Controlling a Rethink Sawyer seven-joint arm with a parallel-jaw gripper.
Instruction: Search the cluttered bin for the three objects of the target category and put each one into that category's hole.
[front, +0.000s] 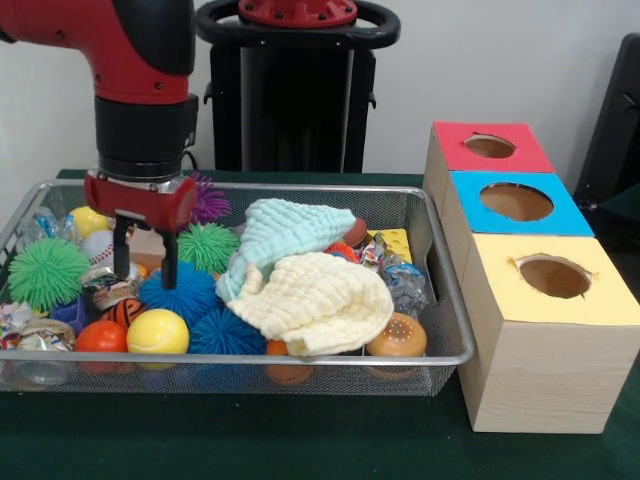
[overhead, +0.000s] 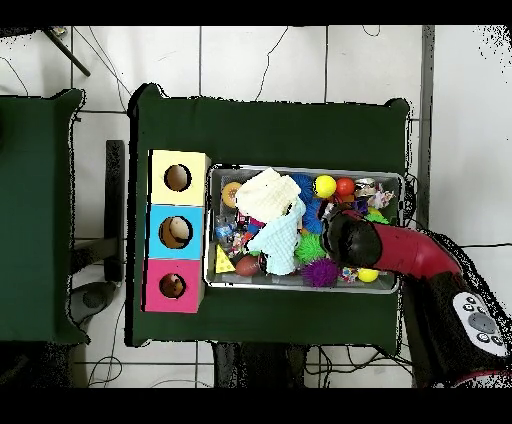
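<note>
The gripper (front: 144, 260) hung over the left part of the wire bin (front: 440, 330), its two dark fingers (front: 120, 250) spread apart with nothing between them, tips down among the toys. Right under it sat a blue spiky ball (front: 182, 292), and just left of the fingers a crinkled foil-wrapped piece (front: 105, 285). A big green spiky ball (front: 45, 272) filled the left end of the bin, a second green one (front: 208, 246) sat just behind the gripper, and a purple spiky one (front: 210, 200) poked out beside the red wrist. Up front, a yellow ball (front: 157, 331) and an orange ball (front: 100, 336) lay side by side, touching. A pale teal cloth (front: 290, 228) and a cream cloth (front: 320, 300) were heaped across the middle, covering whatever lay beneath. A burger-bun toy (front: 397, 337) rested at the front right corner.

To the right of the bin stood the wooden box, with its red hole (front: 489, 146) farthest back, blue hole (front: 516, 201) in the middle and yellow hole (front: 553, 276) nearest. From overhead, the red arm (overhead: 400, 248) reached in over the bin's side away from the box, on the green surface (overhead: 270, 130).
</note>
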